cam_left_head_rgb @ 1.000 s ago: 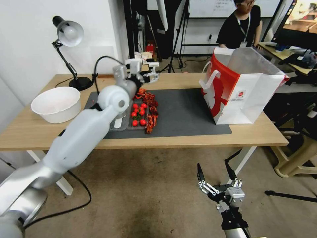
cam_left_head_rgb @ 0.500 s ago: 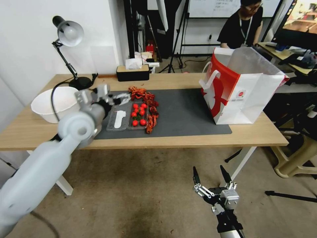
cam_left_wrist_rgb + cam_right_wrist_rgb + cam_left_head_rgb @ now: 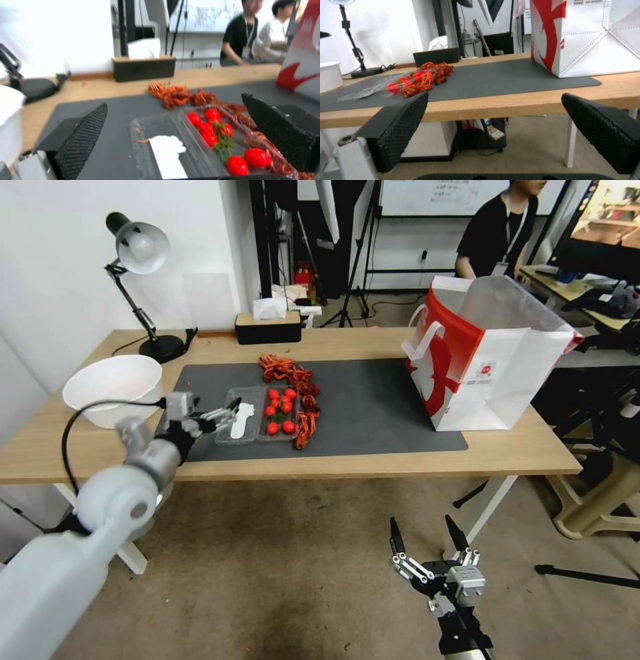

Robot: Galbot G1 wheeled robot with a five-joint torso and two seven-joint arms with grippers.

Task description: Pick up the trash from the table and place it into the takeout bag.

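1. Left tool (image 3: 223, 417) is now low at the worktop's (image 3: 373, 463) front-left, back from the rear edge; jaws open, empty, just short of the clear tray (image 3: 257, 423).
2. Right tool (image 3: 427, 540) open in front of the worktop, barely moved.
3. Takeout bag (image 3: 490, 357) unchanged, upright on the mat's (image 3: 373, 407) right end.

- On your left stands a plain white wall (image 3: 60, 300), running back to a dark doorway frame (image 3: 260, 240).
- The floor (image 3: 280, 573) under you is worn beige, with a darker stain near the bottom edge.
- Far back you can see a whiteboard (image 3: 427, 195) and tripod legs (image 3: 350, 280).
- At the right you have a second desk (image 3: 567, 287) with a monitor (image 3: 610, 227) above it, and a beige plastic stool (image 3: 600, 500) lower down.
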